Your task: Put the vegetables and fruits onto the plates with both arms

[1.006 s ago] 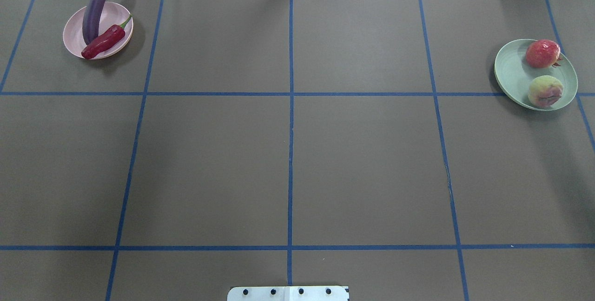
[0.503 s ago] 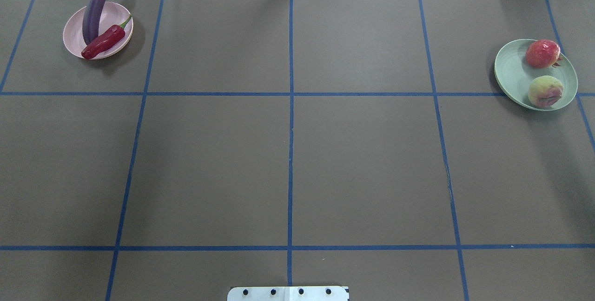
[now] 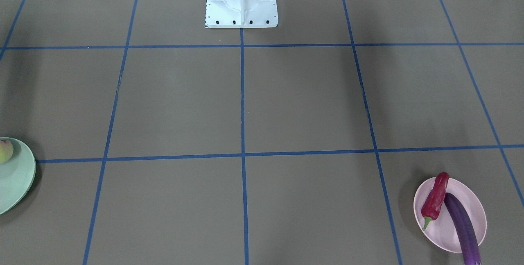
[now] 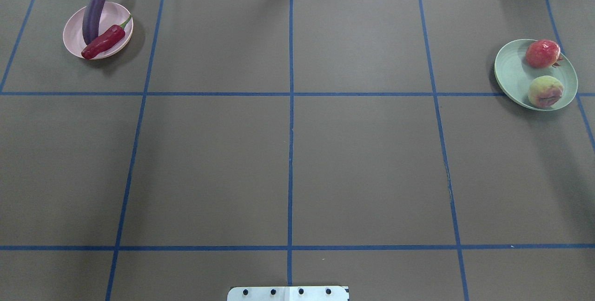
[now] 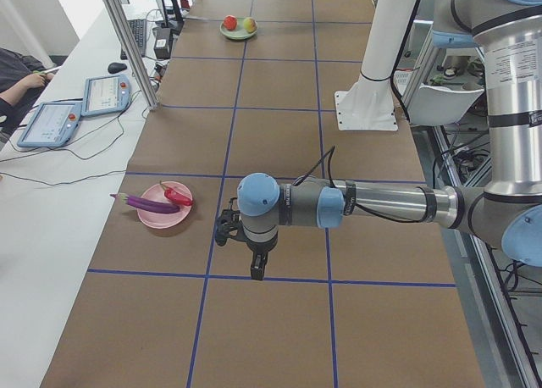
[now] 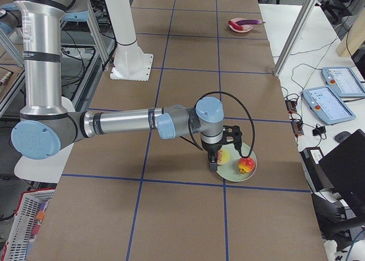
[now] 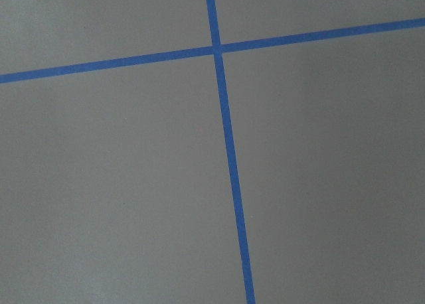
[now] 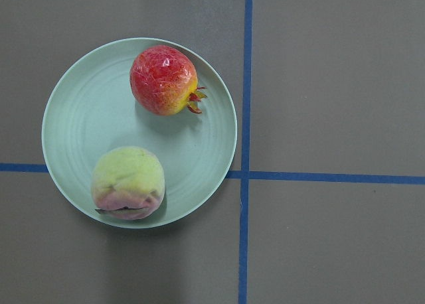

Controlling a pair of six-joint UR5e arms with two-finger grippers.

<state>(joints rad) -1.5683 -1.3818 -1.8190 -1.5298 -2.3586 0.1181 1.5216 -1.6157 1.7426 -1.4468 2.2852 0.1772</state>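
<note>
Upper left overhead, eggplant (image 4: pixel 95 10) and chili pepper (image 4: pixel 104 41) on pink plate (image 4: pixel 73 36), far right, peach (image 4: pixel 545 90) and pomegranate (image 4: pixel 542 53) on green plate (image 4: pixel 511 70), left gripper (image 5: pixel 257 272) and right gripper (image 6: pixel 214 160), opening we cannot tell

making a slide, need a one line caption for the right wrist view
Looking down on the mint green plate holding a pomegranate and a peach, set apart, beside a blue tape crossing.

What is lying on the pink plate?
A purple eggplant and a red chili pepper lie on the pink plate, the eggplant's stem end sticking out past its rim. The plate surface beneath them is hidden.
</note>
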